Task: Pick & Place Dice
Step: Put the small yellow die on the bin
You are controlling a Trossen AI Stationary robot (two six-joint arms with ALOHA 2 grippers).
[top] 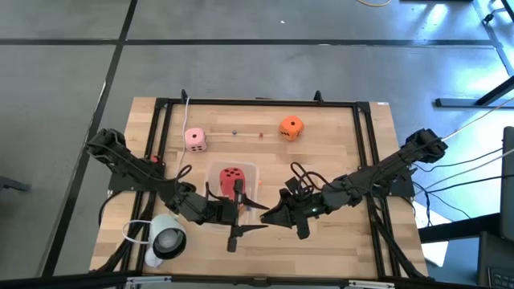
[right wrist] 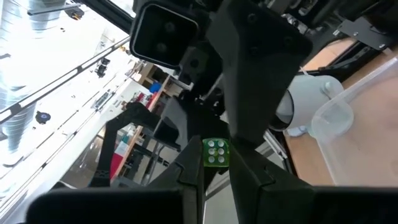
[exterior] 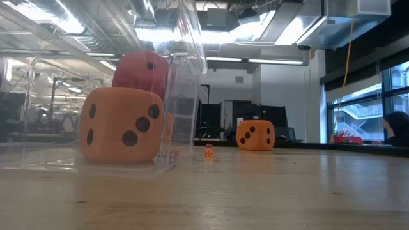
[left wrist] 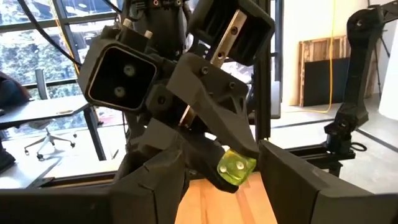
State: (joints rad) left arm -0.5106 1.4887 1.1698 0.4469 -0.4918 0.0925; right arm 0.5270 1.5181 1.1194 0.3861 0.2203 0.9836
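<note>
High above the table's near middle, my right gripper (right wrist: 216,167) is shut on a small green die (right wrist: 216,152). My left gripper (left wrist: 222,158) faces it, open, one finger on either side of that die (left wrist: 236,167); whether they touch it does not show. In the high view the two grippers meet beside a clear container (top: 255,168), left (top: 241,210) and right (top: 270,215). Inside the container a red die (exterior: 144,69) rests on an orange die (exterior: 121,124). A pink die (top: 195,138) and another orange die (top: 291,127) sit on the far part of the table. My right gripper pinches the small green die by two opposite faces (right wrist: 208,153) between its two fingertips. The fingers reach in level from the table's right side. The die is lifted clear of the table, a pip face turned toward my right wrist camera.
A white round device (top: 167,241) with a cable lies at the near left corner. Tiny objects (top: 261,134) lie between the pink and orange dice. A black frame (top: 165,120) runs round the wooden table top.
</note>
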